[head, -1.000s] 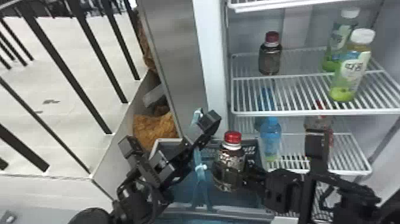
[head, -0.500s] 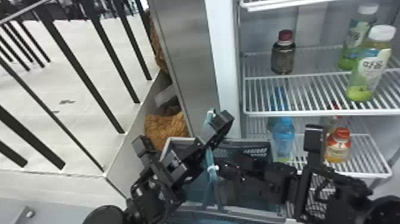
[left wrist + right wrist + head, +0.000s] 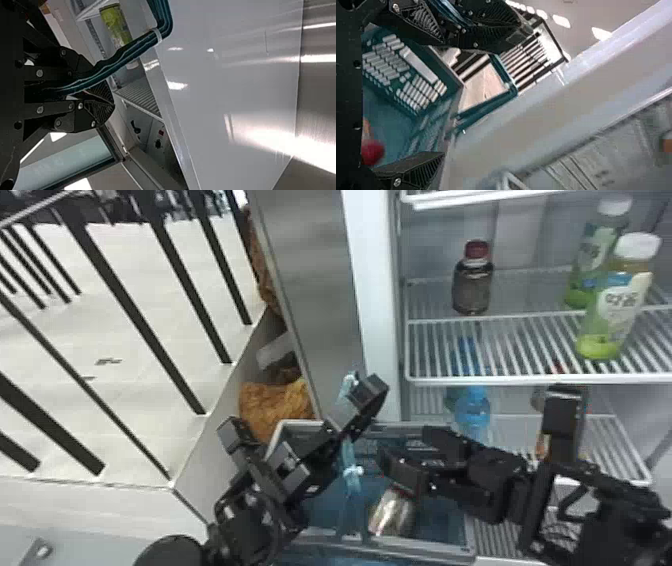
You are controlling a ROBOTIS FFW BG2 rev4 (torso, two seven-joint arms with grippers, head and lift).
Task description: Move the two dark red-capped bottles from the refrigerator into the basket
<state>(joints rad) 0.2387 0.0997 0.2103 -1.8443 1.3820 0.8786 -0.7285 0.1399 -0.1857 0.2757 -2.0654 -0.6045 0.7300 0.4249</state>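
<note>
The right gripper (image 3: 407, 452) hangs, spread wide, over the red-capped bottle (image 3: 392, 512) in the basket (image 3: 470, 535); the left gripper (image 3: 356, 407) pinches the blue strap (image 3: 350, 485).

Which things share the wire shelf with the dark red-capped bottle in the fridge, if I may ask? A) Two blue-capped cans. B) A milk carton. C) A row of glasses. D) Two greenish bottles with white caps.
D: in the head view, two greenish bottles with white caps stand to the right of the dark red-capped bottle on the wire shelf.
</note>
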